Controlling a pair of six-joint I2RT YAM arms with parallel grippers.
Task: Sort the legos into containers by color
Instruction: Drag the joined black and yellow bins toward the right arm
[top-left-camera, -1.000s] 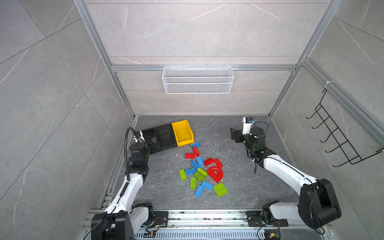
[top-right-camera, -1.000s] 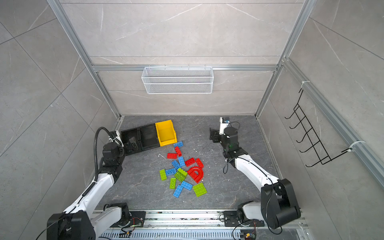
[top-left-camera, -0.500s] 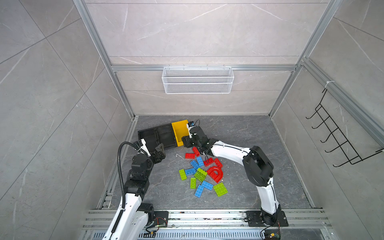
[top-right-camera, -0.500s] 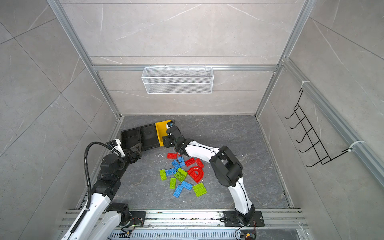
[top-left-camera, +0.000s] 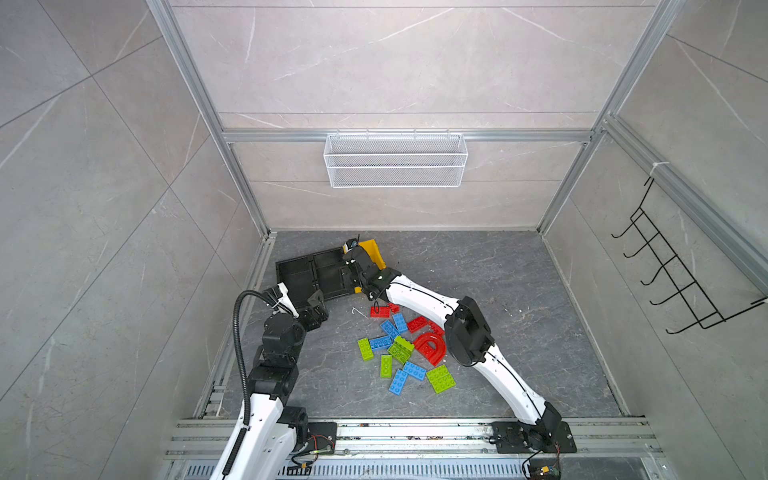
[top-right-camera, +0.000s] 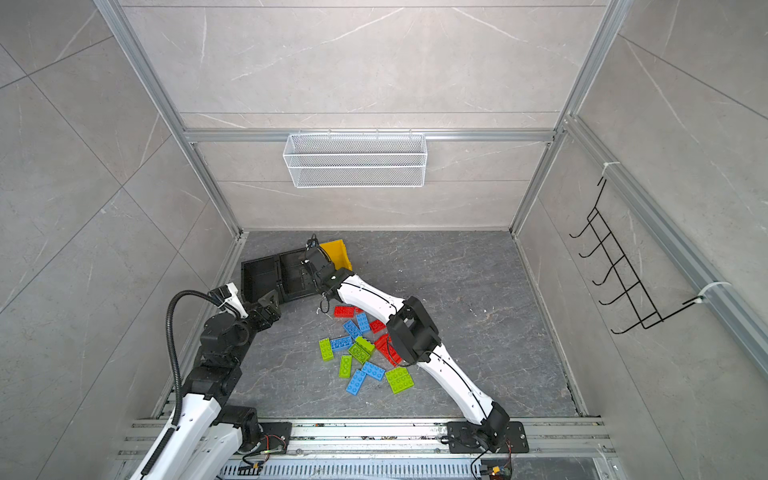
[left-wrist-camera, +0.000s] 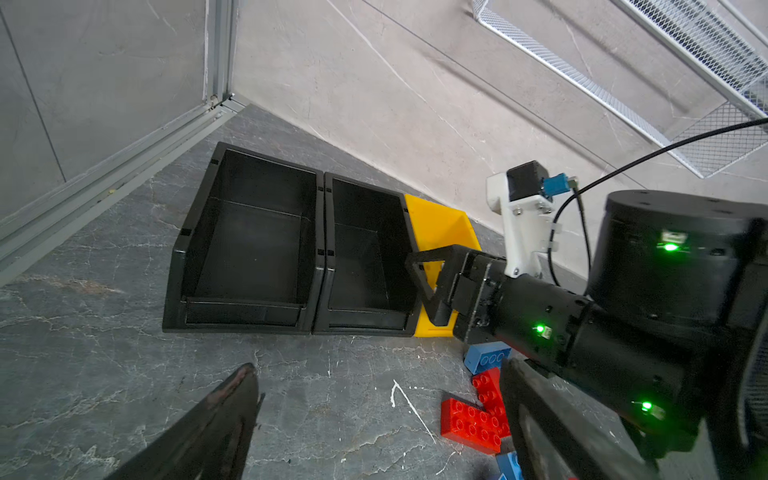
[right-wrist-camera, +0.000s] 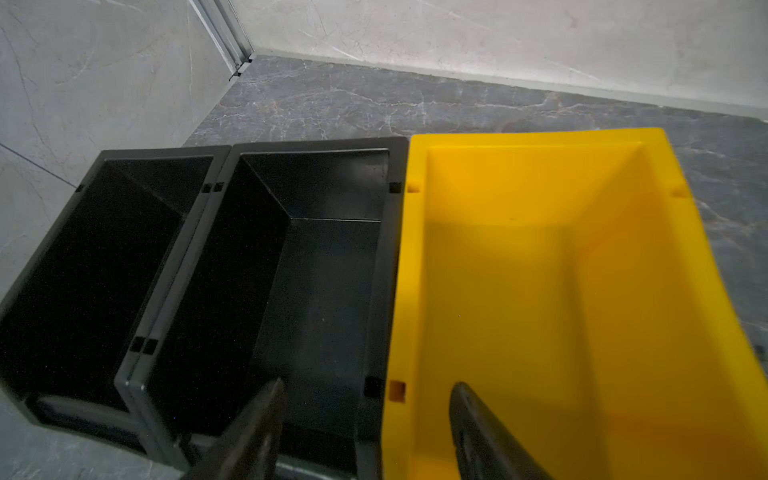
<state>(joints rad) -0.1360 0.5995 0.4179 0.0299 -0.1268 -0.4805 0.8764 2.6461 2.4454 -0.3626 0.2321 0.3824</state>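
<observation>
Right wrist view: the right claw (right-wrist-camera: 368, 384) is standing released, grasping nothing. Its two fingers (right-wrist-camera: 257, 419) are spreading to either side of the shared wall between the middle black bin (right-wrist-camera: 324, 266) and the yellow bin (right-wrist-camera: 519, 257), and neither finger is visibly touching that wall. The outer black bin (right-wrist-camera: 104, 257) is sitting flush against the middle one. The parts of the three bin floors in view are showing bare.

In both top views, the right arm (top-left-camera: 415, 293) is reaching across the middle to the bins at the rear left of the bench (top-left-camera: 519, 299). The lego bricks (top-left-camera: 401, 348) are lying loose on the bench in one cluster near the bins' fronts:
- a blue brick (top-left-camera: 380, 311) is lying nearest the bins;
- a red arch (top-left-camera: 432, 347) is lying beside the arm's elbow;
- a green brick (top-left-camera: 441, 379) is lying at the near edge.

Left wrist view: the left claw (left-wrist-camera: 380, 370) is hanging released, fingers wide apart, over bare bench facing the black bins.
</observation>
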